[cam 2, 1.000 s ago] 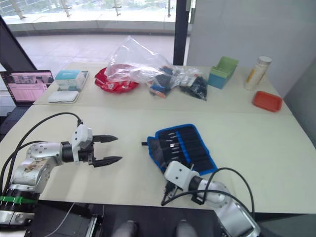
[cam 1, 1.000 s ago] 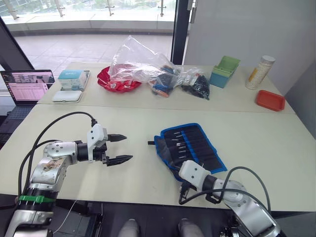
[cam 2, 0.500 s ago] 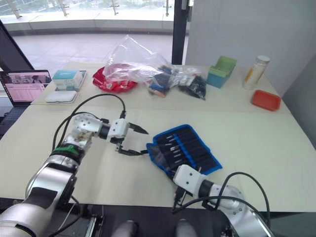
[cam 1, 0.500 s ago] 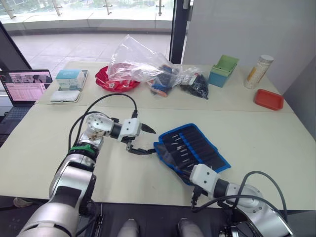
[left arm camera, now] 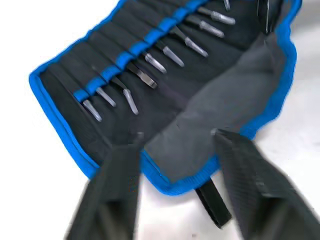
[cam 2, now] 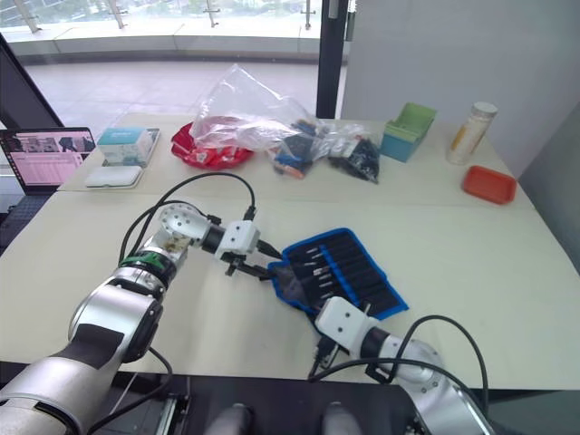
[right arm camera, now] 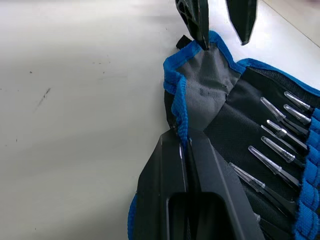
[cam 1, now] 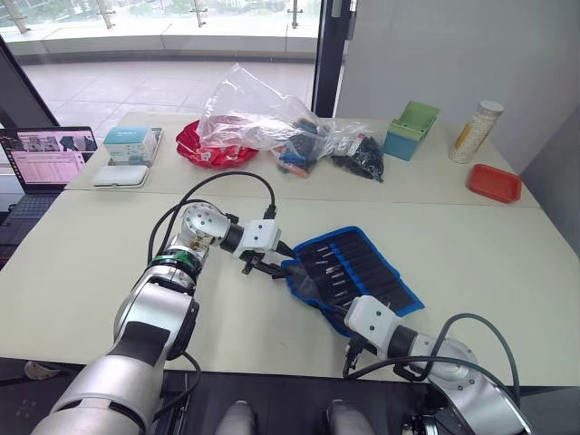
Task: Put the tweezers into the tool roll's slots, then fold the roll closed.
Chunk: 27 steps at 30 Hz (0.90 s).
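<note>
The tool roll lies unrolled on the table, black with a blue border and a blue centre stripe. Several tweezers sit in its slots, tips showing. A grey flap is turned up at the left corner, with the thin black strap beside it. My left gripper is at that corner, open, its fingers straddling the flap's edge. My right gripper is at the roll's near edge, shut with the blue border pinched between its fingertips.
At the back stand clear plastic bags over a red bowl, a green box, a canister and a red tray. A laptop and white boxes sit far left.
My left arm has swung right across the table to the roll's left corner, and its jaws have narrowed. My right gripper has stayed at the roll's near edge.
</note>
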Tool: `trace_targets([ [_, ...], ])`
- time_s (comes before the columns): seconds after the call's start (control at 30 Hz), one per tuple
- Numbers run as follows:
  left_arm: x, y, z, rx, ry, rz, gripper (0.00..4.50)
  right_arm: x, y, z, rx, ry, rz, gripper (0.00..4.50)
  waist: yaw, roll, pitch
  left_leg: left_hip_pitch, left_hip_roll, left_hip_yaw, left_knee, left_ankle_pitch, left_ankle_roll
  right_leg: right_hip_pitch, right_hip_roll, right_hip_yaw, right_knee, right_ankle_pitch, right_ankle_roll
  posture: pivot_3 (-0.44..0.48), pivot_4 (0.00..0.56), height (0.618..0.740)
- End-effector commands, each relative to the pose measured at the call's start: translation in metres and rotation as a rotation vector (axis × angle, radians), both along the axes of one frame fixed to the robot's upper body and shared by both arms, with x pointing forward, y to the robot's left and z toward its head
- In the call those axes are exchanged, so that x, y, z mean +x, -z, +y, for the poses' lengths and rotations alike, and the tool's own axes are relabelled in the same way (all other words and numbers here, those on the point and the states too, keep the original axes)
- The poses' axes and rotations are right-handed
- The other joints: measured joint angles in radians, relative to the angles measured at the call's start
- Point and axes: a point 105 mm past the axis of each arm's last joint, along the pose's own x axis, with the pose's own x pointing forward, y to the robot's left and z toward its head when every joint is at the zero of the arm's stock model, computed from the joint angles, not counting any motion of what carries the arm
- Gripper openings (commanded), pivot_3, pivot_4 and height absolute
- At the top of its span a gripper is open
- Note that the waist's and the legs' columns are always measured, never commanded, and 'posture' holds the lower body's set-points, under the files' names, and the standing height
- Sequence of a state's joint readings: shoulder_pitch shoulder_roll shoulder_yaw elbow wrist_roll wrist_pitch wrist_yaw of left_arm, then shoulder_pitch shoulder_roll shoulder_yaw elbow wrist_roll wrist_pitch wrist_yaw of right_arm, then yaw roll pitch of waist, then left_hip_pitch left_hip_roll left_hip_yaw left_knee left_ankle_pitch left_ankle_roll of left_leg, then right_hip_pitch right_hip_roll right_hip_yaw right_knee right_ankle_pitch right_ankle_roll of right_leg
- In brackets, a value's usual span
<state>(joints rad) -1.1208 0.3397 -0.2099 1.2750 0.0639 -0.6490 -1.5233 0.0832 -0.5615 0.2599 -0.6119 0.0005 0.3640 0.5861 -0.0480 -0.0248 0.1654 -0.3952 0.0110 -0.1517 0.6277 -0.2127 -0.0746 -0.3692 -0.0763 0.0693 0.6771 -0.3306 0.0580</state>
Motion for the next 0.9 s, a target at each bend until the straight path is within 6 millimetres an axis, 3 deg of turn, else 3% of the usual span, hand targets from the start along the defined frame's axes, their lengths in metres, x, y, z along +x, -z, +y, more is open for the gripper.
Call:
trace_targets([
  [0.03, 0.006, -0.026, 0.002, -0.031, 0.003, -0.014, 1.06, 0.000, -0.010, -0.004, -0.008, 0.024, -0.044, 0.00, 0.000, 0.000, 0.000, 0.000, 0.000, 0.000, 0.000, 0.000, 0.000, 0.000, 0.000, 0.000, 0.000, 0.000, 0.000, 0.000, 0.150, 0.740],
  [0.2, 0.006, -0.033, 0.014, -0.013, -0.006, -0.003, 1.06, 0.001, -0.010, -0.009, -0.025, 0.042, -0.051, 0.00, -0.001, 0.000, 0.000, 0.000, 0.000, 0.000, 0.000, 0.000, 0.000, 0.000, 0.000, 0.000, 0.001, 0.000, 0.000, 0.000, 0.150, 0.740],
  [0.3, 0.006, -0.027, 0.026, 0.045, -0.017, -0.030, 1.81, 0.001, -0.010, -0.009, -0.020, 0.051, -0.053, 0.00, -0.003, 0.000, 0.000, 0.000, 0.000, 0.000, 0.000, 0.000, 0.000, 0.000, 0.000, 0.000, 0.001, 0.000, 0.000, 0.000, 0.150, 0.740],
  [0.43, 0.004, -0.019, 0.028, 0.091, 0.013, -0.081, 3.17, 0.000, -0.008, -0.010, -0.024, 0.063, -0.047, 0.00, -0.001, 0.000, 0.000, 0.000, -0.001, -0.001, 0.000, 0.000, 0.000, 0.000, 0.000, 0.000, 0.001, 0.000, 0.000, 0.000, 0.150, 0.740],
  [0.9, 0.019, -0.011, 0.003, 0.108, -0.056, -0.232, 3.17, -0.005, -0.011, -0.005, -0.009, 0.095, -0.046, 0.00, 0.001, 0.000, 0.000, 0.000, -0.001, -0.001, 0.001, 0.000, 0.000, 0.000, 0.000, 0.000, 0.003, 0.000, 0.000, 0.000, 0.150, 0.740],
])
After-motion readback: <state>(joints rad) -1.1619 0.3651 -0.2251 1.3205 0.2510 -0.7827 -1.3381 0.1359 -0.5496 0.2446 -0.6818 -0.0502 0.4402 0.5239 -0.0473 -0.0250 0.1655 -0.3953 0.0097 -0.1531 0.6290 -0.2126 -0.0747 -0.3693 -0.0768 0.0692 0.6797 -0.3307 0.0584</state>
